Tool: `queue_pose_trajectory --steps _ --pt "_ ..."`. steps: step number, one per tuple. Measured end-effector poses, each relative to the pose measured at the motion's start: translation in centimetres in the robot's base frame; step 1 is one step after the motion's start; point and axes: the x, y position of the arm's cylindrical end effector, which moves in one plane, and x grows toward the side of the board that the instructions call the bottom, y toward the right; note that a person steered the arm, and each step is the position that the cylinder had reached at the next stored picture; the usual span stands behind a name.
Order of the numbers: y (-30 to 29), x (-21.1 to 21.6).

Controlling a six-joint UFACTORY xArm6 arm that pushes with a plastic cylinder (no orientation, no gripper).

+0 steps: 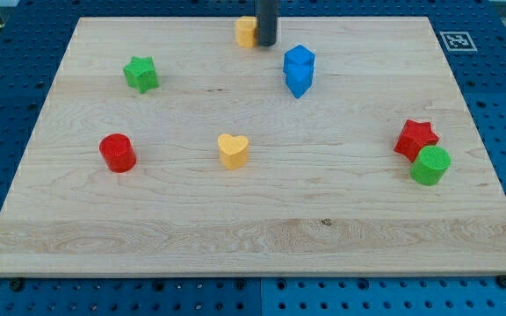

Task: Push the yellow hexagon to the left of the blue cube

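The yellow hexagon lies near the view's top, just left of centre, partly hidden by the rod. My tip rests against its right side. The blue cube sits a little to the right of and below the tip, with a second blue block touching its lower edge. The hexagon is up and to the left of the blue cube, with the rod between them.
A green star lies at the upper left, a red cylinder at the left, a yellow heart in the middle. A red star and a green cylinder touch at the right. The board's top edge is close to the hexagon.
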Motion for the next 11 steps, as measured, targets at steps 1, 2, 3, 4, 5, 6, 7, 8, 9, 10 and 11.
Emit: queue_pose_trajectory --steps 1,2,3,4,5,6,7,8,9,10,11 --pt "2.4 -2.2" --pt "2.7 -5.2" --pt "0.6 -5.7" --pt "-3.1 -4.4" --pt "-4.3 -0.7" --pt "-4.4 -0.6" --pt "-7.3 -2.3" --pt "-10.9 -1.2" --pt "-8.6 1.3" --pt "-3.5 2.2" --pt "0.4 2.5"
